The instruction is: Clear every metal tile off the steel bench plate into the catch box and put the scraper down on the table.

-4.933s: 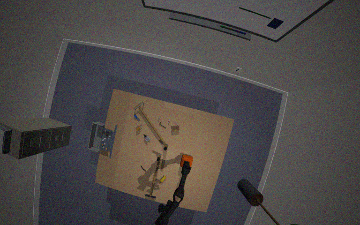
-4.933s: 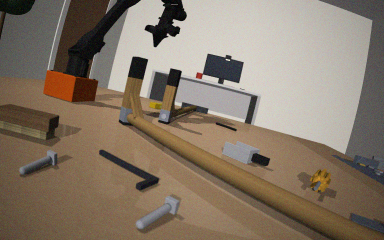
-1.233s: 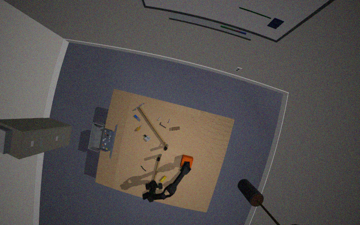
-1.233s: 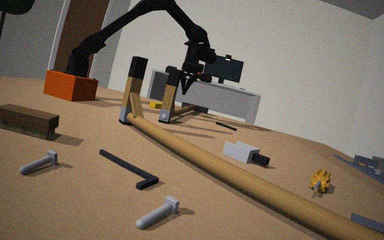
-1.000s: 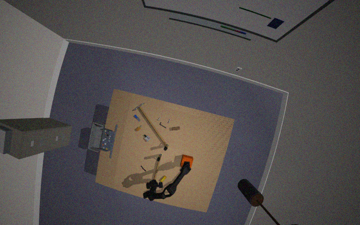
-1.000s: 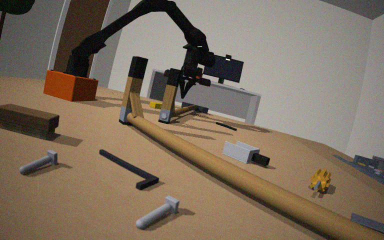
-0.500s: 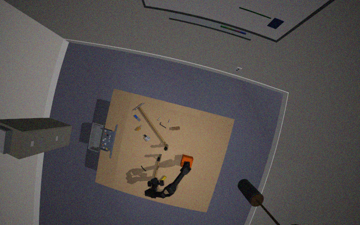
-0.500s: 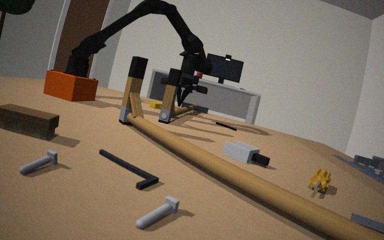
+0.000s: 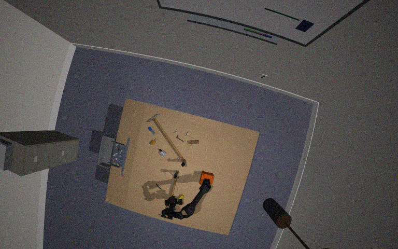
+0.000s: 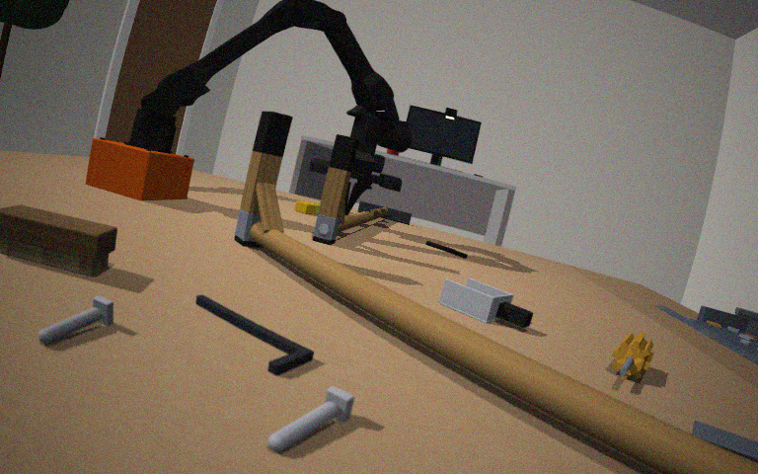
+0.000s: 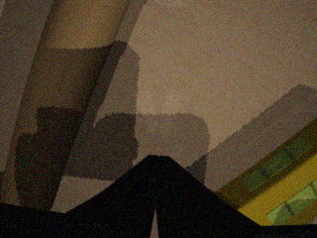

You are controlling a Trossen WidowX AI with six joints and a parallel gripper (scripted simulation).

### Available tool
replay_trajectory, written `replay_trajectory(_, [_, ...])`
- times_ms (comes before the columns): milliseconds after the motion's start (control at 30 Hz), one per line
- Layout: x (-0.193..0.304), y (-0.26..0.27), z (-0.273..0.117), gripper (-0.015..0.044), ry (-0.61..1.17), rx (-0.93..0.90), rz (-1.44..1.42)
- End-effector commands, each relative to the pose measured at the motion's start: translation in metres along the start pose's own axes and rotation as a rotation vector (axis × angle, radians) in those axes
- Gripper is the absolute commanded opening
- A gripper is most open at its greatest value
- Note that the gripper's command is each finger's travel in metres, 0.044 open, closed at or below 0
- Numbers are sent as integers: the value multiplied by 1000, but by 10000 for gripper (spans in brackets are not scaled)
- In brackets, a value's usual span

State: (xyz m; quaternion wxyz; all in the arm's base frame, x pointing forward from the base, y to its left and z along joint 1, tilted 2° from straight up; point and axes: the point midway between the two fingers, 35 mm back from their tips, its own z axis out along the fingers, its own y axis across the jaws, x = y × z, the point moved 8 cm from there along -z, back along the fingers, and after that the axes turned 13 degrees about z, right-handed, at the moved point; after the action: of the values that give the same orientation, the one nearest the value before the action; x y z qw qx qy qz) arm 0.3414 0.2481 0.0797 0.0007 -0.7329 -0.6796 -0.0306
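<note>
The gripper (image 9: pixel 173 201) (image 10: pixel 350 207) (image 11: pixel 158 161) is closed with nothing between its fingers, near the front edge of the table (image 9: pixel 228 164) (image 10: pixel 167 402) (image 11: pixel 223 64), beside a shorter scraper (image 9: pixel 173 188) (image 10: pixel 363 216) (image 11: pixel 84 30) and a yellow object (image 9: pixel 180 197) (image 10: pixel 306 207) (image 11: pixel 263 204). The long scraper (image 9: pixel 167 138) (image 10: pixel 447 341) lies well apart. In the exterior view, its head is cut off; the top view shows it, also the catch box (image 9: pixel 106 147) beyond the tile-strewn plate (image 9: pixel 124 152).

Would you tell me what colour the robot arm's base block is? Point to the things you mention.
The base block (image 9: pixel 202 174) (image 10: pixel 119 170) is orange, clearest in the exterior view.
</note>
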Motion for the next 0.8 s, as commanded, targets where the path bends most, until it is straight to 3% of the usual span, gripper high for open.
replay_trajectory(0, [2, -7, -2, 0, 1, -5, 2])
replay_trajectory(767, [6, -45, -5, 0, 1, -2, 2])
